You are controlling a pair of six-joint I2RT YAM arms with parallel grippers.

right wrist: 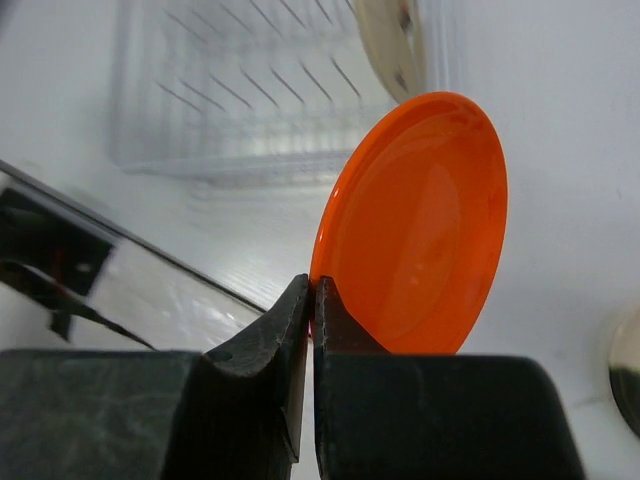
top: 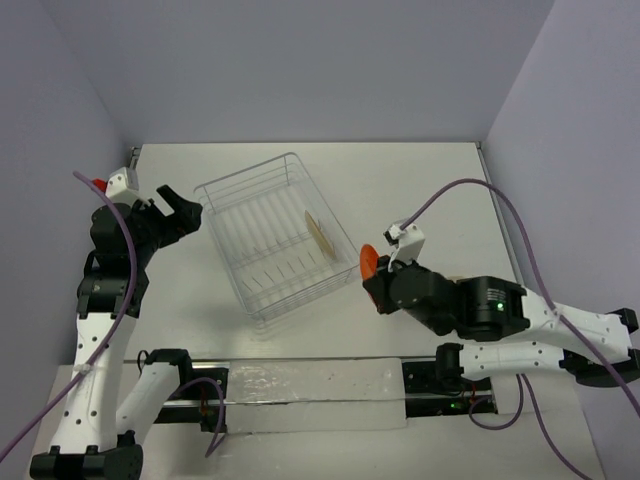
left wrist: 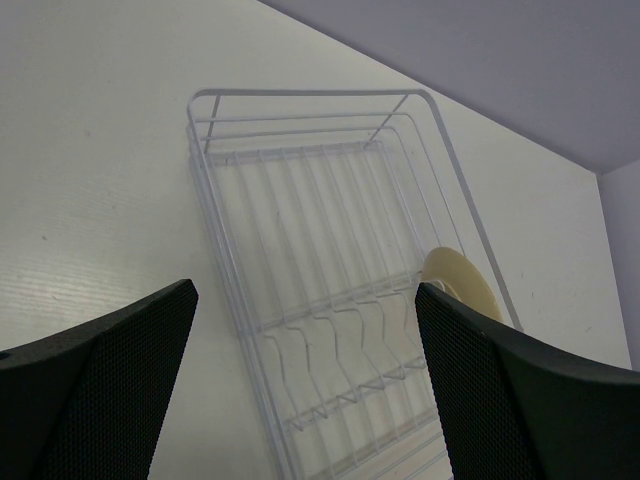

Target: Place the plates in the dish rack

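The wire dish rack (top: 272, 240) sits at the table's middle. One beige plate (top: 317, 232) stands on edge in its right slots; it shows in the left wrist view (left wrist: 458, 284) and the right wrist view (right wrist: 390, 40). My right gripper (top: 372, 272) is shut on the rim of the orange-red plate (right wrist: 420, 225), held on edge just right of the rack's near corner (right wrist: 250, 150). My left gripper (top: 180, 212) is open and empty, beside the rack's left side (left wrist: 300, 330). A second beige plate (right wrist: 628, 365) shows only as a sliver at the right edge of the right wrist view.
A clear strip (top: 310, 395) and a black rail (top: 440, 385) run along the near table edge between the arm bases. Grey walls close in the table at the back and both sides.
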